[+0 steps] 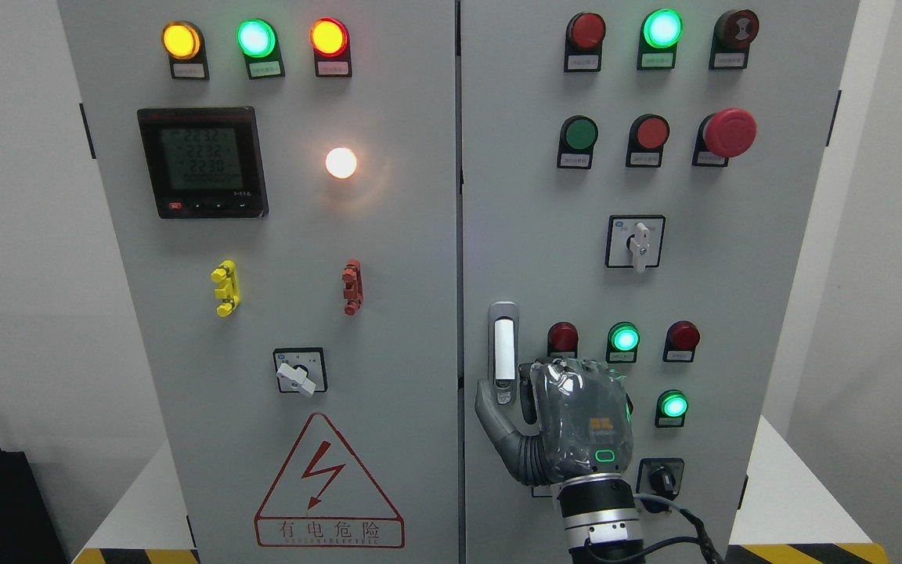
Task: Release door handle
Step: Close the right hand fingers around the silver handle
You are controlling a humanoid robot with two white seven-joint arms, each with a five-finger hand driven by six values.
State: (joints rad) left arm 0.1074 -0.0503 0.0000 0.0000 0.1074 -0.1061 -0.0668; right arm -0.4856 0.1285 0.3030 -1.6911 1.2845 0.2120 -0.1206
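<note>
A silver door handle (503,352), an upright strip with a white inset and a keyhole at its foot, sits on the left edge of the right door (733,235) of a grey electrical cabinet, just beside the seam between the two doors. Right of the handle stand a red lamp (562,338), a lit green lamp (623,338) and another red lamp (683,335); above it is a rotary selector switch (636,242). On the left door (404,258), well away from the handle, are a digital meter (203,162), a glowing white lamp (340,162) and a red lightning warning triangle (329,486). The right robot hand (545,427), rising from the bottom edge, has its back to the camera: its thumb (494,415) reaches up to the handle's lower end, touching or just short of it, while the other fingers are hidden behind the palm, so its grip cannot be judged.
</note>
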